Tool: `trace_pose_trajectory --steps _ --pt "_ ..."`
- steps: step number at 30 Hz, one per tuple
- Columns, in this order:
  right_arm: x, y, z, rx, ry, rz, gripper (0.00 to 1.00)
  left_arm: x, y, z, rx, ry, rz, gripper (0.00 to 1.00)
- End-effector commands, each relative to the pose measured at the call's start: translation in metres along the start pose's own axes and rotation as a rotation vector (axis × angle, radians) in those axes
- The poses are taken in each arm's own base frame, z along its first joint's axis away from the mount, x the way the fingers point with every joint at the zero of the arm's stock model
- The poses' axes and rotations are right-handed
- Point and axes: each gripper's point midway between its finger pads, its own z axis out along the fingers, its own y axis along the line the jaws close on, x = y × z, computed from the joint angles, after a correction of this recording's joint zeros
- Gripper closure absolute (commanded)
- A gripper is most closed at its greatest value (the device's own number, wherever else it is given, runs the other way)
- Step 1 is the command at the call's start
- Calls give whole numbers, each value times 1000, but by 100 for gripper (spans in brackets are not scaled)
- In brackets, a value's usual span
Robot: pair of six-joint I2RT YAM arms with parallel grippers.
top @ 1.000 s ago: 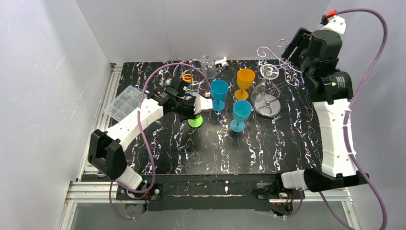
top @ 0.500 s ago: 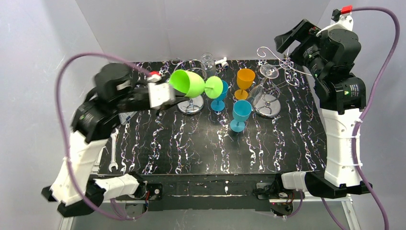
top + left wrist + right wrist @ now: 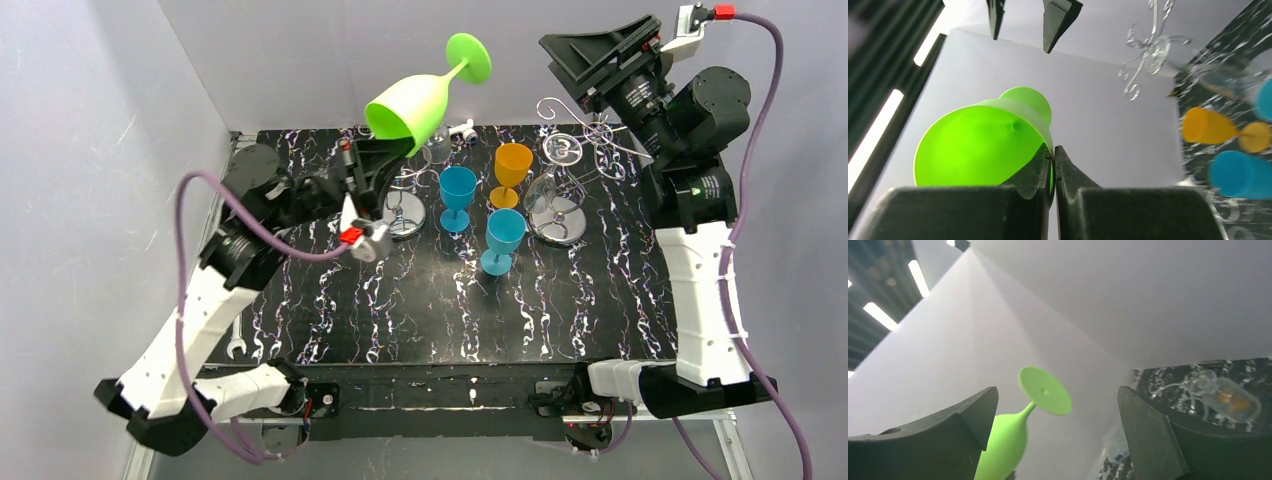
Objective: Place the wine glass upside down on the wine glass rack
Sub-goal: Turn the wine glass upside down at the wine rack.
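My left gripper is shut on the rim of the green wine glass. It holds the glass high above the table's back, tilted, with the foot pointing up and to the right. In the left wrist view the fingers pinch the bowl's wall. My right gripper is open and empty, raised high at the back right. In its own view the green glass sits between its spread fingers but apart from them. The wine glass rack stands below the right gripper, with a clear glass hanging in it.
A shorter wire stand with loop rings stands under the left gripper. Two blue glasses and an orange glass stand mid-table. A clear glass stands at the back. A wrench lies at the left edge.
My left arm has lifted the green glass off the table and tipped it, so its foot now points up and right. My right gripper has risen and turned toward the glass.
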Motion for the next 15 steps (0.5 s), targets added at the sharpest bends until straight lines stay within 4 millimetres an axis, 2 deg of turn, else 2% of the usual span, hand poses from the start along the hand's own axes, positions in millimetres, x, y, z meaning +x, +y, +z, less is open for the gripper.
trace_pose_trajectory --steps 1,7,11,15 --pt "-8 67 -4 -287 2 29 2 -8 56 15 -171 -23 389 100" --pt "13 85 15 -328 65 -1 2 0 79 39 -236 5 494 100" --pt "41 90 31 -345 115 -5 2 6 91 44 -284 41 541 100" --pt "68 104 40 -390 159 -5 2 15 95 45 -292 93 549 100"
